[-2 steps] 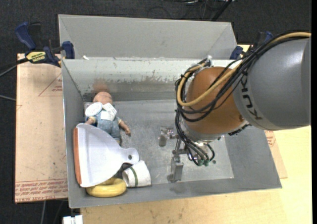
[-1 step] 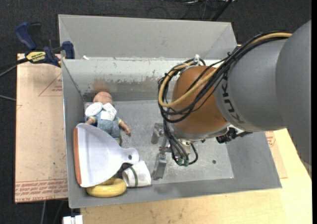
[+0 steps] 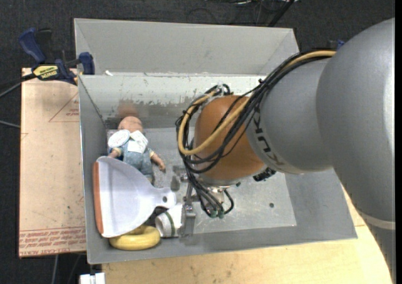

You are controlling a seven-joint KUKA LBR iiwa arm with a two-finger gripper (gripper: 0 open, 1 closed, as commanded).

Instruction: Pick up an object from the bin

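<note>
Lying against the near wall of the grey bin (image 3: pixel 188 91), in its left corner, is a yellow ring (image 3: pixel 135 240). Just to its right sits a small grey-and-white roll (image 3: pixel 166 223). The pincer (image 3: pixel 187 217) is down at the bin floor right beside that roll, at the narrow end of a white scoop (image 3: pixel 122 198) with an orange rim. Whether the pincer is released or clenched I cannot tell, and nothing can be seen gripped in it. The scoop spreads leftward along the left wall, partly over the ring. Behind the scoop lies a small doll (image 3: pixel 133 144) in pale blue clothes, its head toward the back wall. Above the pincer sits the robot's orange cover (image 3: pixel 223 138), looped with black and yellow cables (image 3: pixel 186 127). The grey arm (image 3: pixel 326 113) reaches in from the right.
</note>
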